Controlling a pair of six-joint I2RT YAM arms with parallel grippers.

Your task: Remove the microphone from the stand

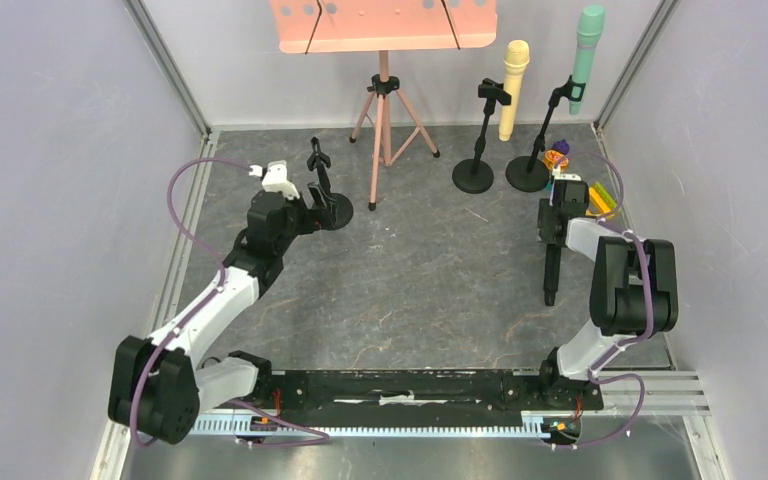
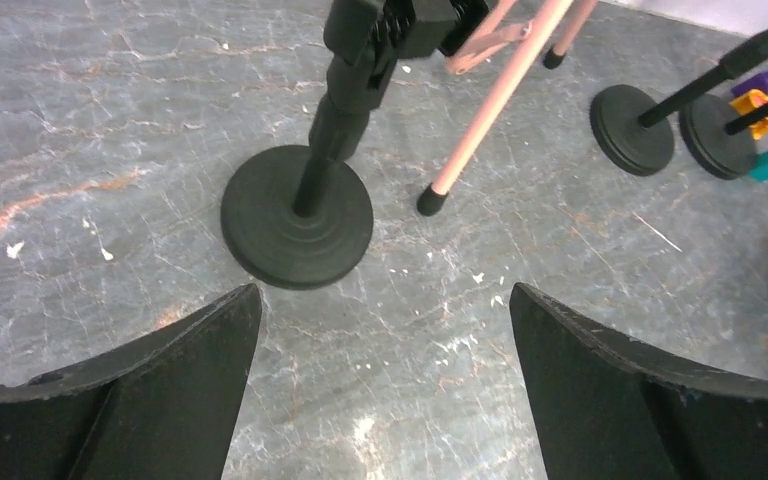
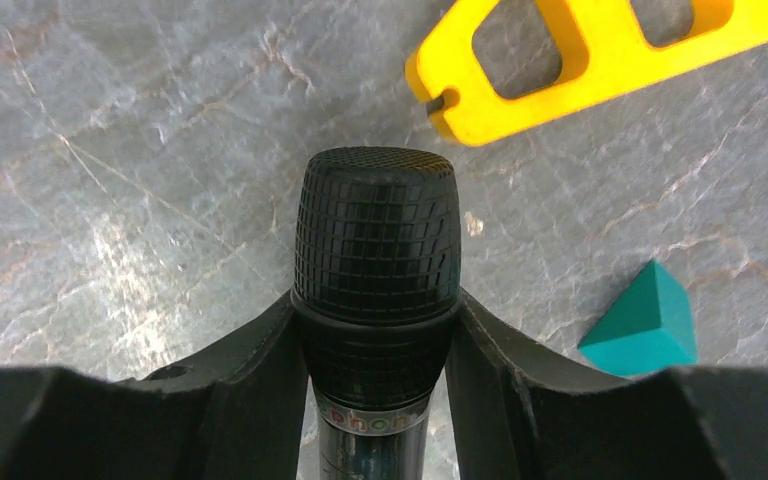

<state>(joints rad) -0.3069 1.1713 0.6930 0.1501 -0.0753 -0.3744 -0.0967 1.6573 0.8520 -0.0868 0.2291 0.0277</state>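
Observation:
My right gripper (image 1: 550,228) is shut on a black microphone (image 1: 551,275), holding it low over the table at the right, apart from every stand. In the right wrist view the fingers (image 3: 260,370) clamp just below its mesh head (image 3: 377,230). An empty black stand (image 1: 328,205) with a round base is at the left. My left gripper (image 1: 305,215) is open and empty just in front of that base (image 2: 297,215), not touching it. A yellow microphone (image 1: 513,85) and a green microphone (image 1: 586,55) sit in two black stands at the back right.
A pink music stand (image 1: 385,110) on a tripod is at the back centre; one of its legs (image 2: 480,120) ends right of the empty stand. A yellow toy (image 3: 600,50), a teal block (image 3: 645,320) and a small figure (image 1: 557,155) lie near my right gripper. Walls enclose the table.

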